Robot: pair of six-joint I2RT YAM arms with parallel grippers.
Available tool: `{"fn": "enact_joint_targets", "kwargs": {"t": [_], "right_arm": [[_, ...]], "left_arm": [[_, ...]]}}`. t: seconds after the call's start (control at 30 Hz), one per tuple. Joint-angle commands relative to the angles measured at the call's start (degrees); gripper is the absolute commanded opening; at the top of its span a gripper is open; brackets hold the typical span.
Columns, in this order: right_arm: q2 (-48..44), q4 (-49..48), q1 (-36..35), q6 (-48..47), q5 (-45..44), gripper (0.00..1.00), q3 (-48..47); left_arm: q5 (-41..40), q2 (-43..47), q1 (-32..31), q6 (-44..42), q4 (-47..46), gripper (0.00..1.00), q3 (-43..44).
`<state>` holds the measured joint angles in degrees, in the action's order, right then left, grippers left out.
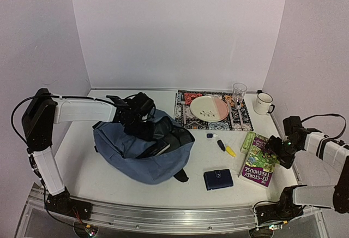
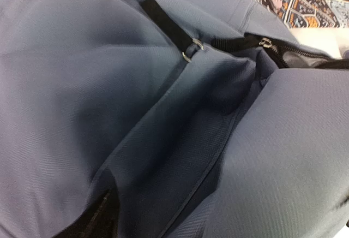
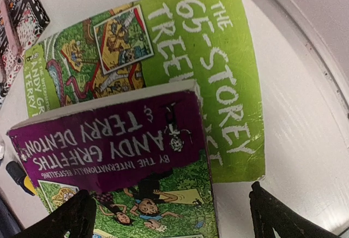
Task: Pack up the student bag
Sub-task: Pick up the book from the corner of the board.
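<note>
Top external | student bag (image 1: pixel 125 152) long axis L-R | L end effector (image 1: pixel 140 122) can't tell | R end effector (image 1: pixel 274 143) spread

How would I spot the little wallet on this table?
Find the big blue backpack. Just right of its near corner, before the two books, lies the wallet. It's the only small dark navy rectangle; the books are bright purple and green.
</note>
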<state>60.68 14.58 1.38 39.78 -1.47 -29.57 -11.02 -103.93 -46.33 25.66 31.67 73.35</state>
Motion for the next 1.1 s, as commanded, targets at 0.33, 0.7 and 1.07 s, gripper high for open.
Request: {"fn": "enact_joint_targets", "kwargs": {"t": [0.33,0.7,1.07], "right_arm": [[-0.9,-6.8,3.1,-5.1,14.6,0.98,6.1],[3.8,-14.1,4.6,-5.5,23.5,0.94,9.7],[0.9,-17.0,5.0,-7.4,28.3,0.34,10.0]], "left_arm": [[-7.2,12.6,1.9,-3.7,2.4,0.79,3.6],[-7.3,14.8,2.1,-4.4,2.3,0.80,3.5],[-1.7,16.7,2.1,-4.9,2.1,0.80,5.7]]}}
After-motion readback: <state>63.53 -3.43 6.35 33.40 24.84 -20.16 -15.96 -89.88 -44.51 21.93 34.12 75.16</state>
